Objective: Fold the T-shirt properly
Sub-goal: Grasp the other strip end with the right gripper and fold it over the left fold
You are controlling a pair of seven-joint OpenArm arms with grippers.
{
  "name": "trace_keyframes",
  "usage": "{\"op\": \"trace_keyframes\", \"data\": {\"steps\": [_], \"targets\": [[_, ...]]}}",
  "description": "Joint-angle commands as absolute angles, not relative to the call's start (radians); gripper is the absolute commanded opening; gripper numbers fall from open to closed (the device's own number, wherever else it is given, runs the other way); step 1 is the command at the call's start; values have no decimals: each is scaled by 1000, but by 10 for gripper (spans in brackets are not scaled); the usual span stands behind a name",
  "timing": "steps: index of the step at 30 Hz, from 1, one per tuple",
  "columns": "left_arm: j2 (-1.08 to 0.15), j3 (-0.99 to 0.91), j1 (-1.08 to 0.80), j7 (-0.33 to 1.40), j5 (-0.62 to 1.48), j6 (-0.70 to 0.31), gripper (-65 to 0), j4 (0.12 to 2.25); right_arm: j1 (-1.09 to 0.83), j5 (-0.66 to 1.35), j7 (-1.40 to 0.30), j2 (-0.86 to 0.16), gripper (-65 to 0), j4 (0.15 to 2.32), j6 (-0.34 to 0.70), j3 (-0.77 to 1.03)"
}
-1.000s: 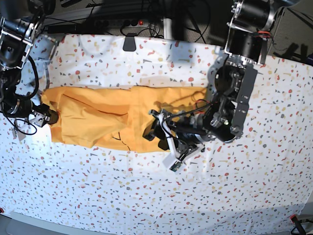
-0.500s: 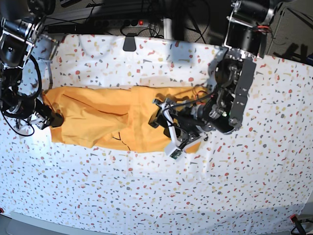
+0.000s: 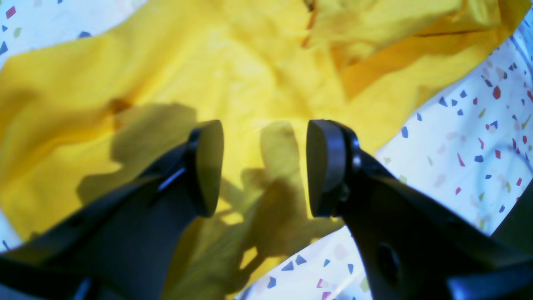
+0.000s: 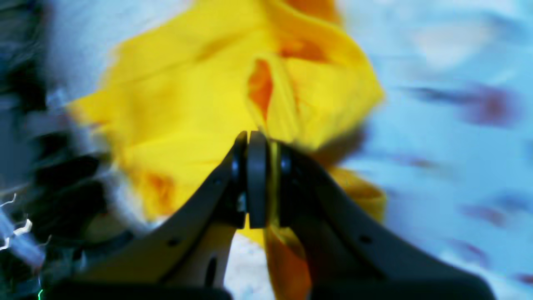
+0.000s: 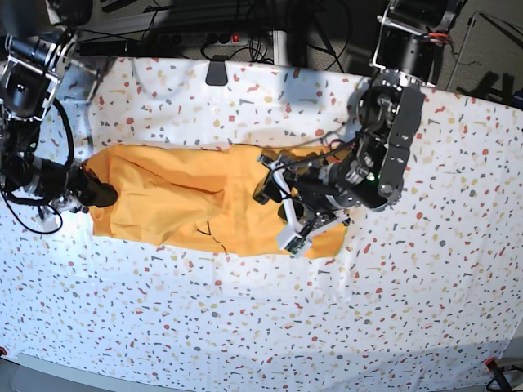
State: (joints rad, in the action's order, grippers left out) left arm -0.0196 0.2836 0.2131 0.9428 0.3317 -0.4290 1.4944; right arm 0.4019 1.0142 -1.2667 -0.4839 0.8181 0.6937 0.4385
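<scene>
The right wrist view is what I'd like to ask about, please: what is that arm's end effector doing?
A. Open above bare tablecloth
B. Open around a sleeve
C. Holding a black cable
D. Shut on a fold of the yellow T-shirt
D: in the right wrist view the right end effector has its pads pressed together with a strip of the T-shirt pinched between them, while the left end effector is the one standing open.

I am working in a robotics lab: a table under a speckled tablecloth [image 5: 245, 327], tangled black cables [image 5: 188, 20] and a power strip [image 5: 221, 37] behind its far edge, bare floor [image 5: 498, 49] beyond.
</scene>
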Motion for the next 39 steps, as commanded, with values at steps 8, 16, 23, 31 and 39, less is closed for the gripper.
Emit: {"op": "trace_keyframes", "data": {"steps": [8,16,23,31,39], "targets": [[-23,283,233,912,257,-432,-339,1512,534,1300,-1396,-369,-650,866,698,437],[-93,283,265,974,236,-365,-345,1549,594,1397,-1396,-229,-650,866,698,376],[-271,282,268,1000,233,-289,-345,1682,627,1386,-1396,-105,-650,866,698,360],[-433,282,173,1006,229,-220,-345,1682,631,1283,-1396,26,-650,866,698,359],[-441,282,78,930,228,-220,-345,1683,628,1215,-1396,130,-650,866,698,360]]}}
